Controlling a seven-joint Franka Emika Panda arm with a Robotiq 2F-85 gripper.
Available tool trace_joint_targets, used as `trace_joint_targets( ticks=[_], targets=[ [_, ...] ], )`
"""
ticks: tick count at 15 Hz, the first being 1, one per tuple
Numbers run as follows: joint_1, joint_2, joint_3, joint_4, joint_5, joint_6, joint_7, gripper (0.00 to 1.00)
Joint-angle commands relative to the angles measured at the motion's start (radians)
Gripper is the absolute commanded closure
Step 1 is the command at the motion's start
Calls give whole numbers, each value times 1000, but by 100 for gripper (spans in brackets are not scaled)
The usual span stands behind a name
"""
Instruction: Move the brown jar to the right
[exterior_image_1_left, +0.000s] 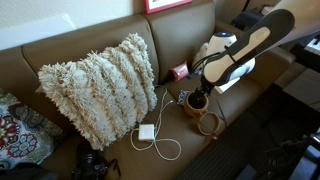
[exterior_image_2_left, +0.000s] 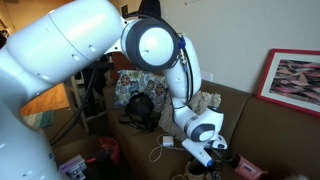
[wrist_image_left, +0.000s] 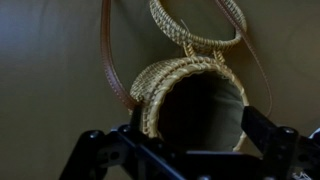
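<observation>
Brown jar: round, woven, wide-mouthed; gripper jaws spread.

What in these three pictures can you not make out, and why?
1. Inside of the jar: wrist view, too dark to see.
2. Jar's top: in an exterior view, covered by the gripper.
3. Red box: in an exterior view, too small for detail.
</observation>
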Motion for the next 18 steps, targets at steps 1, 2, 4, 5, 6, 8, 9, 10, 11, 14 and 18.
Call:
trace_joint_targets(
  ticks=[1,2,4,5,6,8,9,10,11,14,18],
  targets=[
    [2,7,-6,20,28,-21,-27,0],
    [0,12,-5,26,29,-25,-29,0],
    [-3,17,-5,32,30,-27,-30,0],
    [-1,20,-10,35,29,-24,-27,0],
    [-2,23,-11,38,28,-24,-30,0],
    [0,41,-19,55,27,-31,-27,0],
    [0,49,-24,65,28,-40,-24,0],
    [3,61,-32,83,28,-56,-18,0],
    [6,77,-41,103,27,-70,-15,0],
    [12,143,-54,180,27,-120,-9,0],
    [13,204,-59,254,21,-152,-16,25]
  ],
)
